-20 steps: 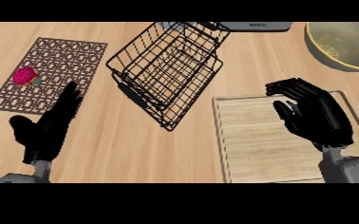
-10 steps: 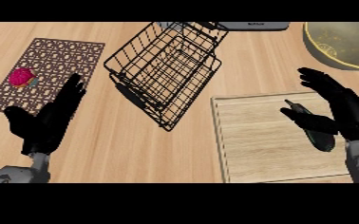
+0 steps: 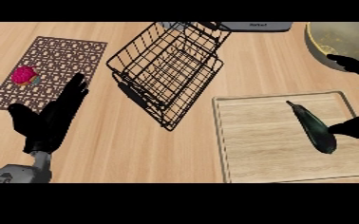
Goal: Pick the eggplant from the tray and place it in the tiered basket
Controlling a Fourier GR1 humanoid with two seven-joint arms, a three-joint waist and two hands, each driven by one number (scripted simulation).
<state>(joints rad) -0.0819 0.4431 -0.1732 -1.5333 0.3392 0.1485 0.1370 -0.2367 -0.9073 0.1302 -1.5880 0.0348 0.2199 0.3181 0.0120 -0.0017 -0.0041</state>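
Leftmost, the left hand is resting at the lower left over the wooden counter, fingers straight and pointing up and to the right, open and holding nothing. Just above it a brown patterned placemat is lying flat, with a small pink food item sitting on its left part. Moving to the middle, the black wire tiered basket is standing tilted in view, nothing showing inside it. A grey appliance edge is showing at the top behind the basket. Further right the wooden tray is lying on the counter, and the dark eggplant is lying on the tray's right part, stem end pointing up-left. At the right edge the right hand is mostly out of view, only two black finger parts showing well apart, spread open, the lower one just beside the eggplant and not curling round it. A round bowl is sitting at the top right corner
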